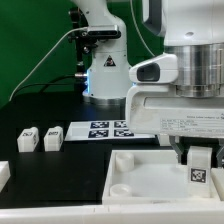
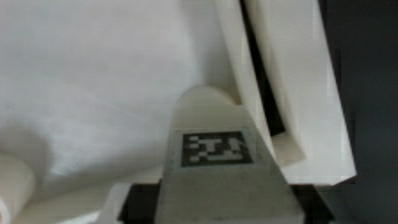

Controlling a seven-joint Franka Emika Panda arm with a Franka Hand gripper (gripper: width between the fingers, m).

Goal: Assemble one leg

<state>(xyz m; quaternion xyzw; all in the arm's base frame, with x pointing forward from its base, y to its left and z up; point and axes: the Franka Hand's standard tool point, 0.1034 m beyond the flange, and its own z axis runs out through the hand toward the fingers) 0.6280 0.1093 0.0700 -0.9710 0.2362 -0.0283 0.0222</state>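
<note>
My gripper (image 1: 200, 158) is shut on a leg (image 1: 200, 172), a small white block with a black-and-white tag facing the camera. It holds the leg upright over the large white tray (image 1: 130, 160), near the tray's corner on the exterior view's right. In the wrist view the leg (image 2: 217, 140) runs out from between the dark fingers (image 2: 150, 200), its tag showing, its tip close to the tray's raised rim (image 2: 285, 80). Whether the leg touches the tray I cannot tell.
Two more small white legs (image 1: 27, 138) (image 1: 52, 137) stand on the black table at the exterior view's left. The marker board (image 1: 105, 129) lies behind the tray. Another white part (image 1: 3, 172) sits at the far left edge. The arm's base (image 1: 100, 70) stands at the back.
</note>
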